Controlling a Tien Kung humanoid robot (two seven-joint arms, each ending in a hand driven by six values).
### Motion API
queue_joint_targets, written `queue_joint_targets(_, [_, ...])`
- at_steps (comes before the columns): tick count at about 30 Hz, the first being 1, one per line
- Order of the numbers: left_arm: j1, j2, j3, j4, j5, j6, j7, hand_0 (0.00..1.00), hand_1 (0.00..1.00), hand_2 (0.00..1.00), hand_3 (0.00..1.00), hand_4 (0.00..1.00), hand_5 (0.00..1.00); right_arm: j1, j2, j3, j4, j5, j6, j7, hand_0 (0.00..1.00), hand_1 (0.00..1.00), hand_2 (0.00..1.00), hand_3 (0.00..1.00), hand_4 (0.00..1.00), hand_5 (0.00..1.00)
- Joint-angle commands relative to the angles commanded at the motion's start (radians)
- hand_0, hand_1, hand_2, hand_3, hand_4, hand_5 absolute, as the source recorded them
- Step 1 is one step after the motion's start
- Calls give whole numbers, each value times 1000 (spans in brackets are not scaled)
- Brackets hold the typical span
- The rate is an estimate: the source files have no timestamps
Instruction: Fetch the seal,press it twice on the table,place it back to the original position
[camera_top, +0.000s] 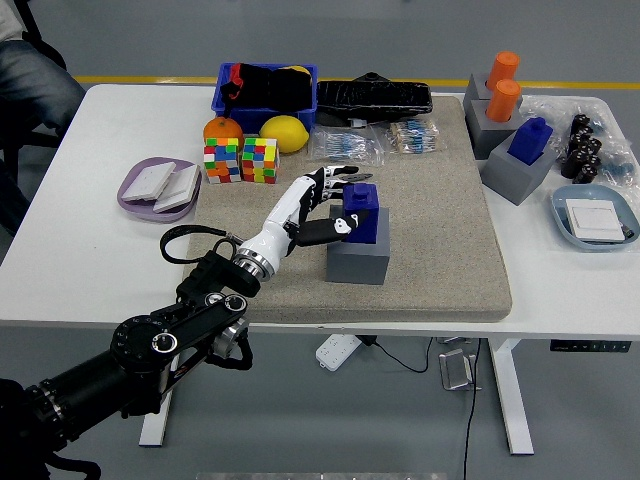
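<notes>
A blue seal (364, 210) stands in a grey block (357, 260) in the middle of the tan mat (440, 240). My left hand (346, 201) reaches in from the lower left and is shut on the seal. Its thumb (330, 229) presses the seal's near left side and its fingers (335, 180) curl over the far left top. The seal's base still sits in the block's top. My right arm is out of view.
Two puzzle cubes (241, 160), an orange (222, 129), a lemon (284, 133) and a blue bin (265, 88) lie behind the hand. A purple dish (158, 187) is at left. More seals in grey blocks (515, 150) and a blue tray (597, 217) are at right. A person's knee (35, 85) shows at top left.
</notes>
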Motion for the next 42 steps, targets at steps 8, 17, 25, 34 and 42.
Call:
queue_joint_targets(8, [0, 0, -23, -16, 11, 7, -9, 840, 577, 519, 791, 616, 2, -1, 0, -4, 0, 0, 1, 0, 884, 748, 732, 746, 836, 514])
queue_joint_targets(17, [5, 0, -100, -43, 41, 19, -23, 836, 580, 524, 785, 619, 2, -1, 0, -1, 0, 2, 1, 2, 884, 749, 733, 747, 837, 514])
queue_joint_targets(25, [9, 70, -175, -17, 89, 30, -15, 836, 581, 521, 784, 620, 2, -6, -1, 13, 0, -2, 2, 1, 884, 748, 732, 746, 838, 515])
queue_joint_targets(34, [70, 114, -241, 33, 107, 61, -35, 835, 579, 521, 783, 620, 2, -10, -8, 20, 0, 1, 2, 6, 884, 748, 732, 747, 839, 516])
queue_joint_targets(42, [132, 131, -283, 67, 107, 75, -54, 827, 578, 520, 783, 621, 2, -12, -7, 28, 0, -2, 3, 6, 884, 748, 732, 747, 840, 516])
